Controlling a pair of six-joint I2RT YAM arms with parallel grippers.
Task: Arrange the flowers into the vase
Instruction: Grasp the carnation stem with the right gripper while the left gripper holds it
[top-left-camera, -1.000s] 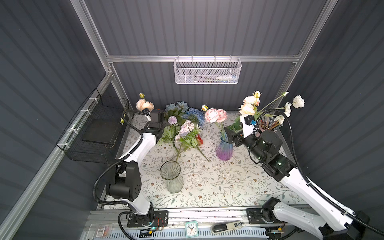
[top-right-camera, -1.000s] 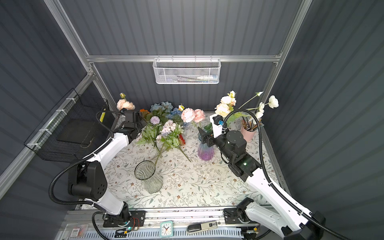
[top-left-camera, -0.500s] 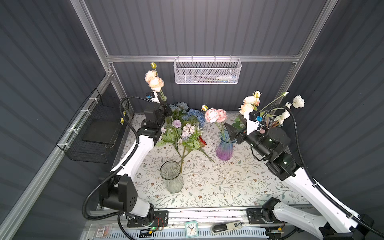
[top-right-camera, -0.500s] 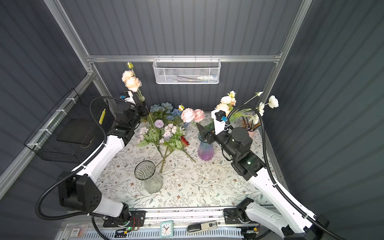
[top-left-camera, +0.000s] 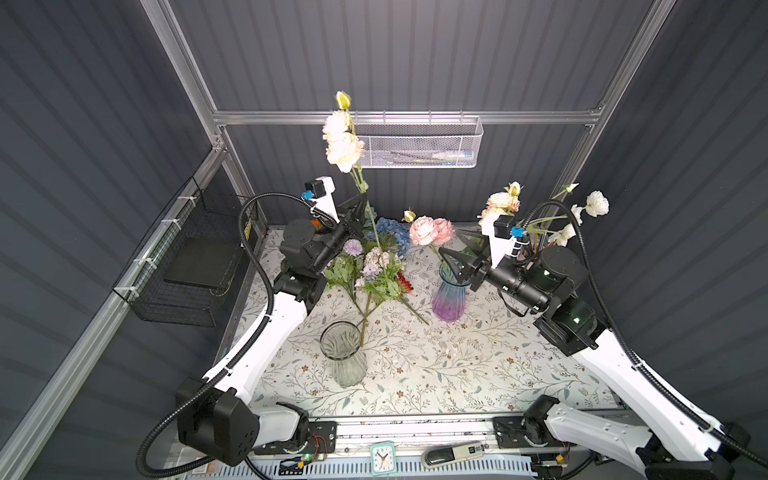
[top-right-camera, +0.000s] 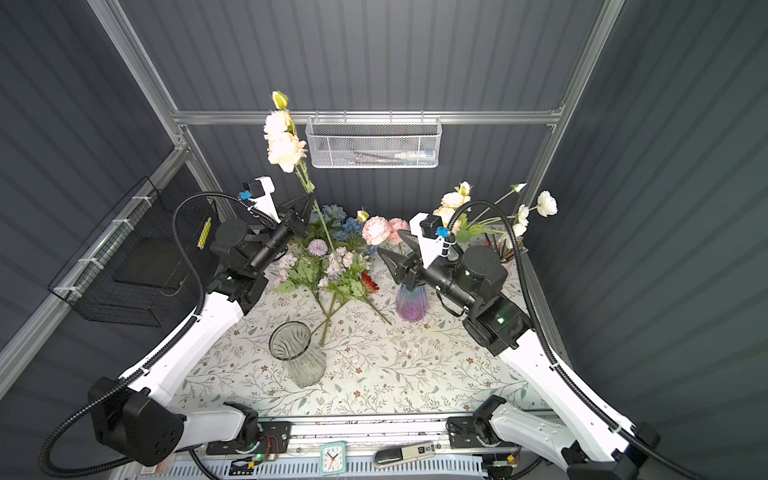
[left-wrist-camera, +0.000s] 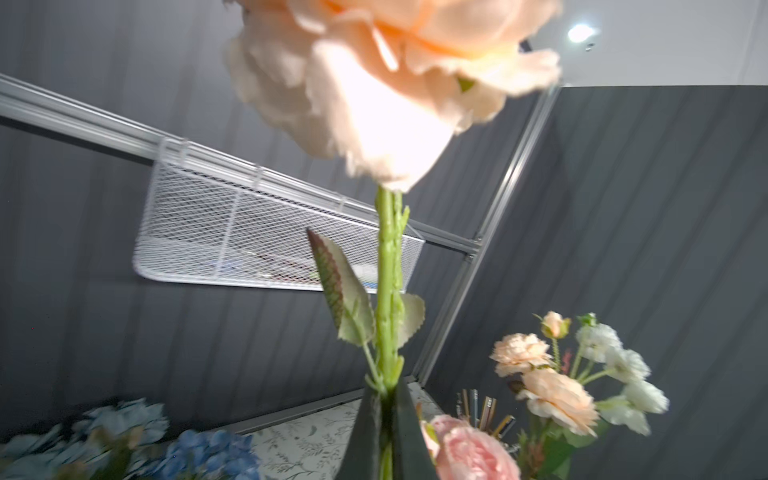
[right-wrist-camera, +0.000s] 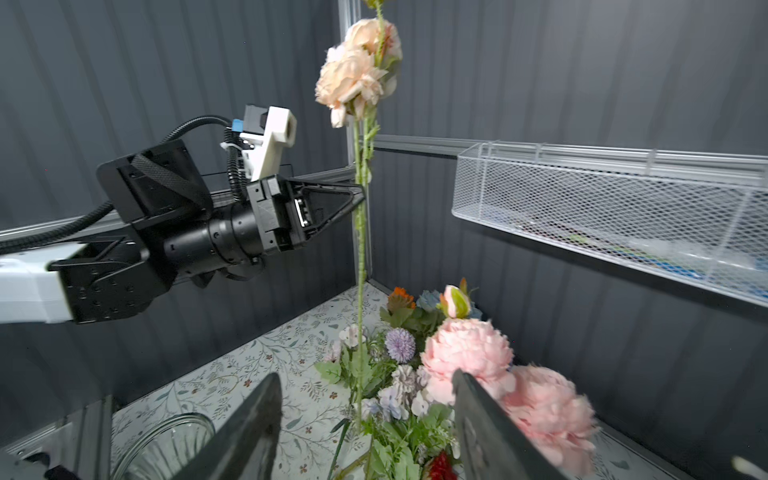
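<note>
My left gripper (top-left-camera: 360, 203) (top-right-camera: 307, 201) is shut on the green stem of a peach flower (top-left-camera: 343, 145) (left-wrist-camera: 374, 83) and holds it upright, high above the table. The stem's lower end hangs over the pile of flowers (top-left-camera: 374, 266) (right-wrist-camera: 395, 374) lying at the back of the tablecloth. An empty clear glass vase (top-left-camera: 343, 353) (top-right-camera: 295, 349) stands near the front. A purple vase (top-left-camera: 449, 297) holds pink flowers (top-left-camera: 428, 230). Well above its mouth and to the front of it, my right gripper (top-left-camera: 457, 251) (right-wrist-camera: 365, 399) is open with nothing between its fingers.
A white mesh basket (top-left-camera: 415, 143) hangs on the back rail close to the raised bloom. A black wire basket (top-left-camera: 187, 266) hangs on the left wall. A pot of peach and white flowers (top-left-camera: 519, 216) stands at the back right. A small clock (top-left-camera: 382, 457) sits on the front rail.
My left arm has lifted the peach flower from lower down to high above the pile and turned it upright. The right gripper stays beside the purple vase.
</note>
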